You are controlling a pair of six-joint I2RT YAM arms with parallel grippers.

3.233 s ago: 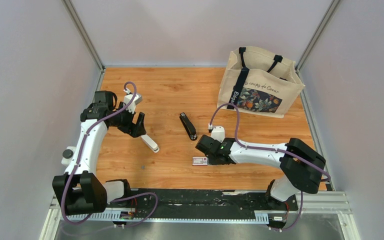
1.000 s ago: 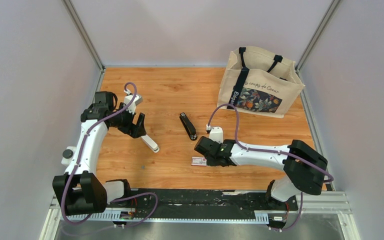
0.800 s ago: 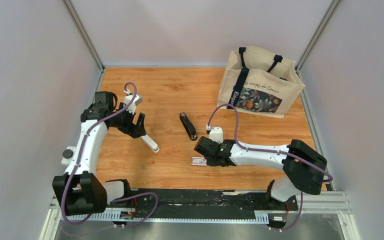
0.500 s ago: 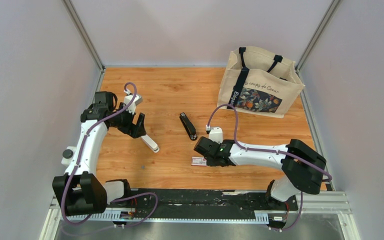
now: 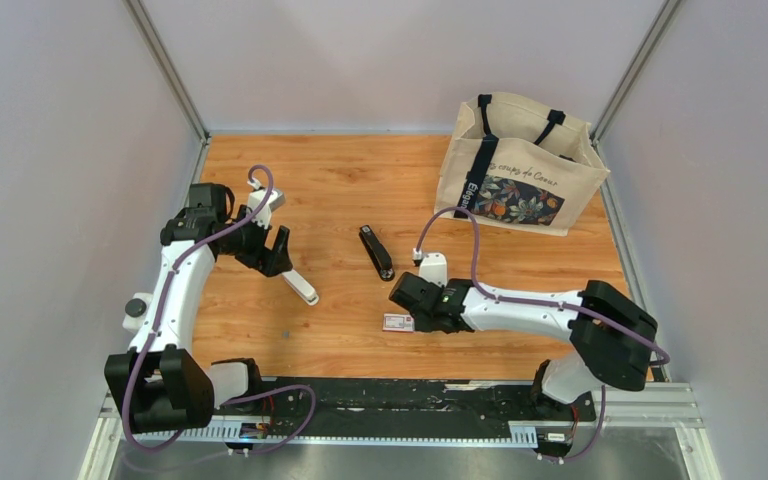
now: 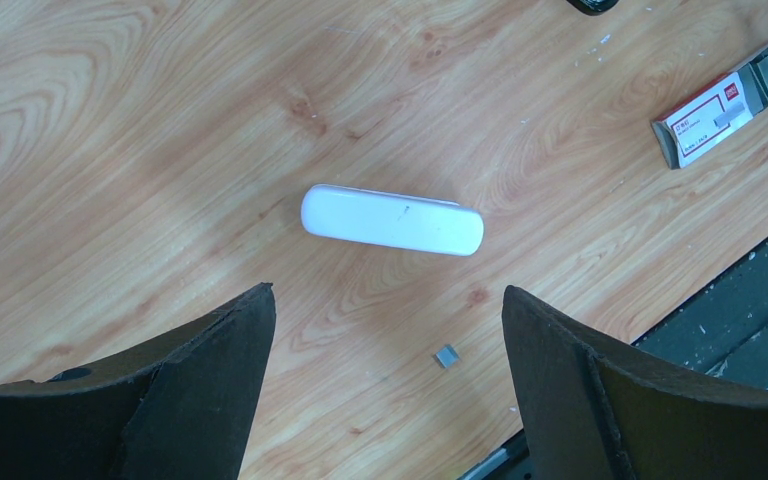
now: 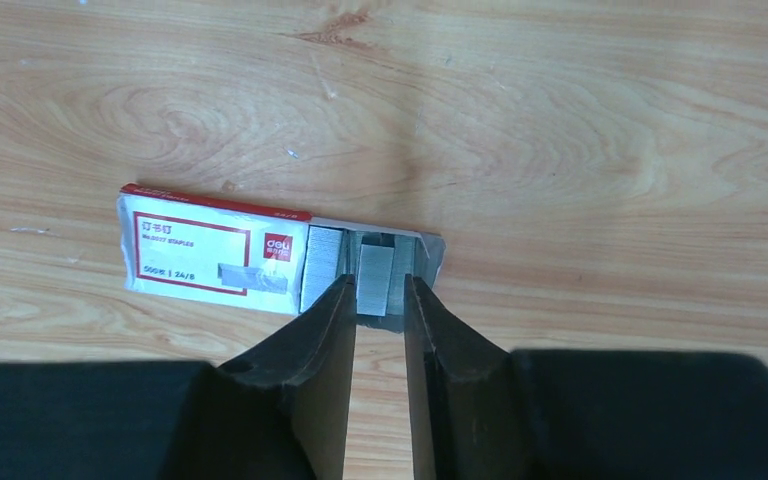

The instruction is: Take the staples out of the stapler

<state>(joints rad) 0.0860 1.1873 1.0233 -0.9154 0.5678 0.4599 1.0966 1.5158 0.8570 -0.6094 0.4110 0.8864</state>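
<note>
1. Your right gripper (image 7: 375,290) has its fingers nearly together around the staples (image 7: 374,270), at the open end of the box (image 7: 200,255). Can't tell if it's clamped.
2. Left gripper (image 6: 385,292) is spread wide, holding nothing.
3. Risk: a weak pinch could snap or drop the strip. A grey bit (image 6: 446,355) lies loose.
4. Risk: fingers could snag and drag the light box.
5. Text: box reads "deli", "24/6"; tote bag (image 5: 520,165) reads "coups de Coeur".

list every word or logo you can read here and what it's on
"deli": red logo on the staple box.
"订书钉": same box, upper left; the smaller lines below it are too blurred.
"coups de Coeur": front of the tote bag, beside its dark strap; the strap's vertical word is unclear.
</note>
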